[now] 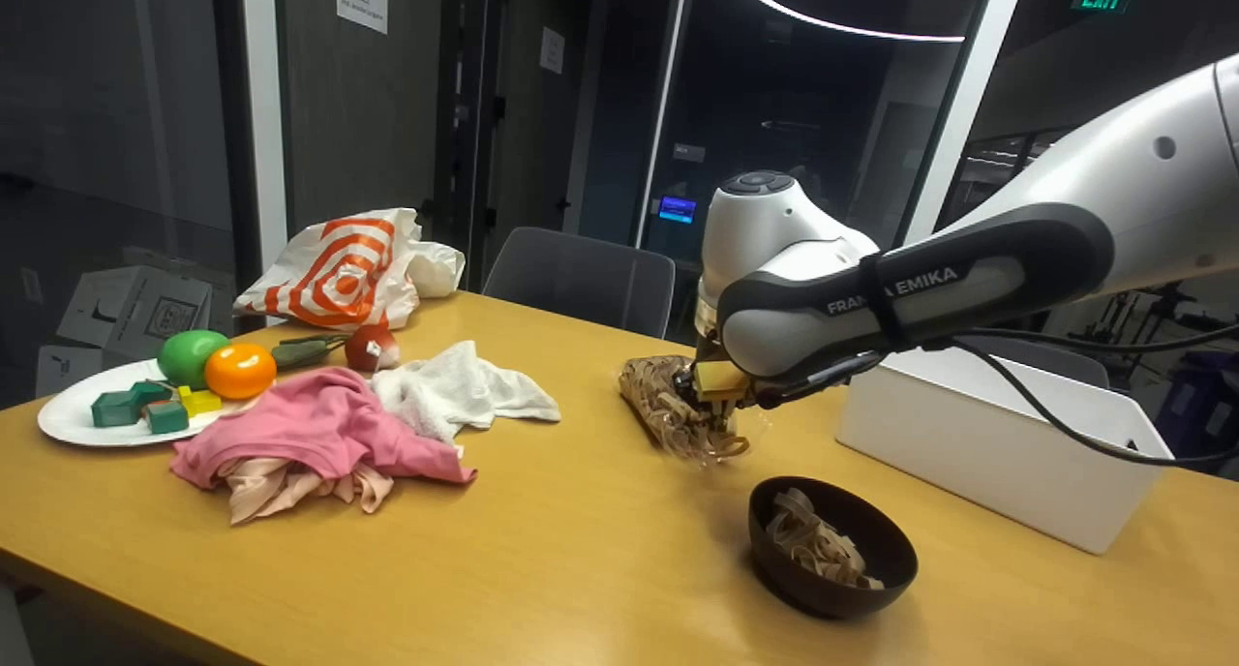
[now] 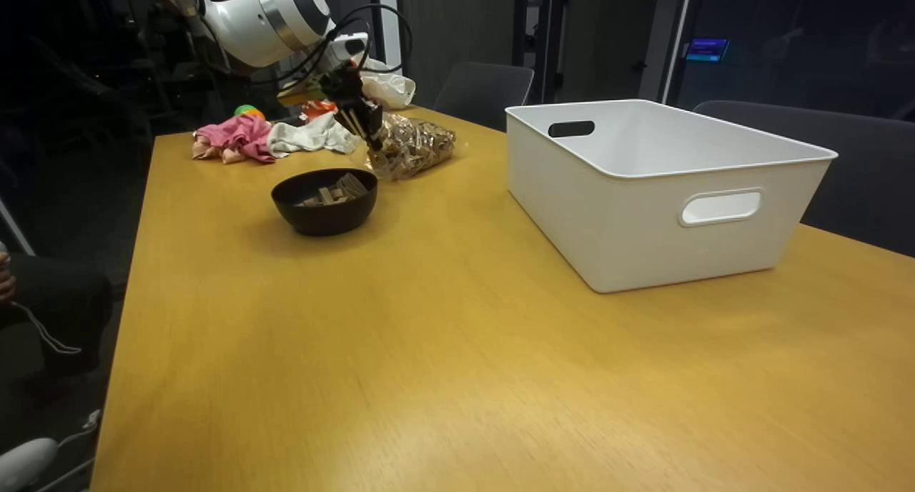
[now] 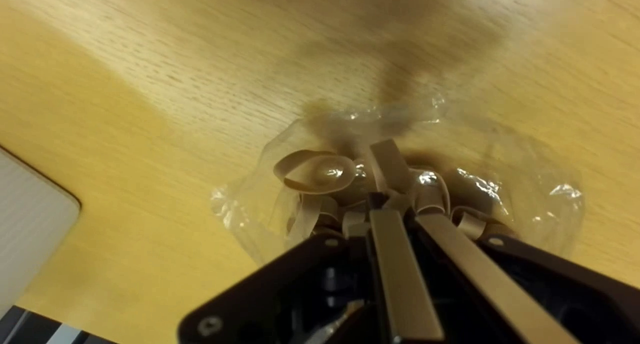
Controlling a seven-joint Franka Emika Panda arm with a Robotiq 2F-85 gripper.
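step in hand, as judged from the pose: picking at the loose-film end of the clear bag [image 2: 422, 145], which holds flat tan noodles [image 1: 663, 400]. bag lies on its side on the counter [image 1: 581, 569], near the dark bowl [image 2: 325, 217]; more of the same noodles sit in the bowl. white bin [image 2: 629, 242] stands apart from both.

fingers [image 3: 401, 274]: narrow, tips nearly together, right at the noodles. wrist view shows one ribbon [image 3: 389, 165] jutting past the tips and a curled loop [image 3: 327, 181] beside it. cannot tell whether anything is pinched, nor whether the tips are under the film or on top of it.

next move, judged: confirm the grip first. if only noodle is caught, a slow straight lift should do. if film is caught, part the fingers and re-seat them inside the film; slack plastic would likely drag the whole bag along. after a clean lift, the bowl seems the likely drop point, clearing its rim.
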